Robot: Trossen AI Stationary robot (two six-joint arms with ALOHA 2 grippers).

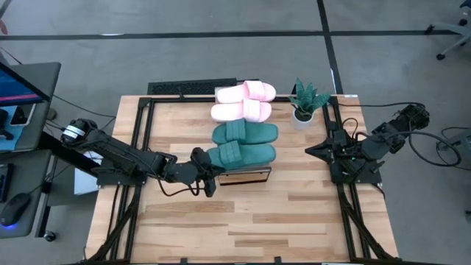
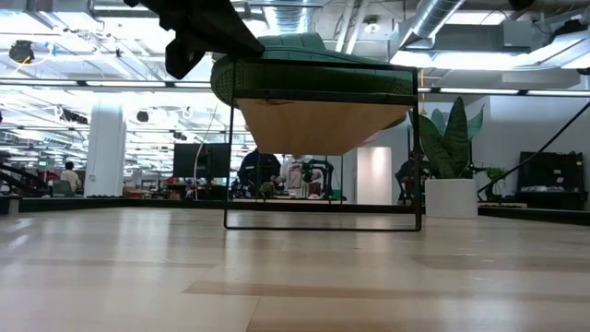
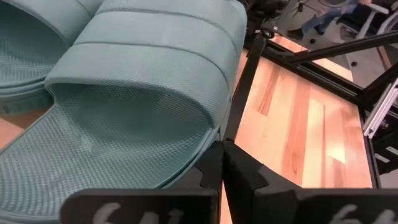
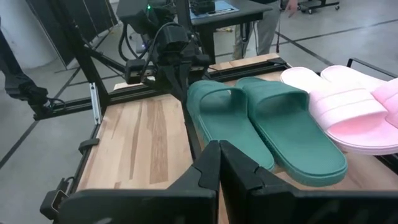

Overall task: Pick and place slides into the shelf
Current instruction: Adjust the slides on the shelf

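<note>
No legible writing on the footwear; pale handwritten marks on the left wrist mount are cut off and unreadable. Four foam slides lie side by side on the shelf (image 1: 246,177), a light wood plank on a thin black metal frame: two pink slides (image 1: 244,101) toward the far edge, two teal slides (image 1: 245,143) nearer. Footbeds finely pebbled, wide straps ribbed. Left gripper (image 1: 208,171) sits at the toe end of the nearest teal slide, fingers closed together, holding nothing. Right gripper (image 1: 312,150) waits beside a potted plant (image 1: 305,103), fingers also closed, empty.
</note>
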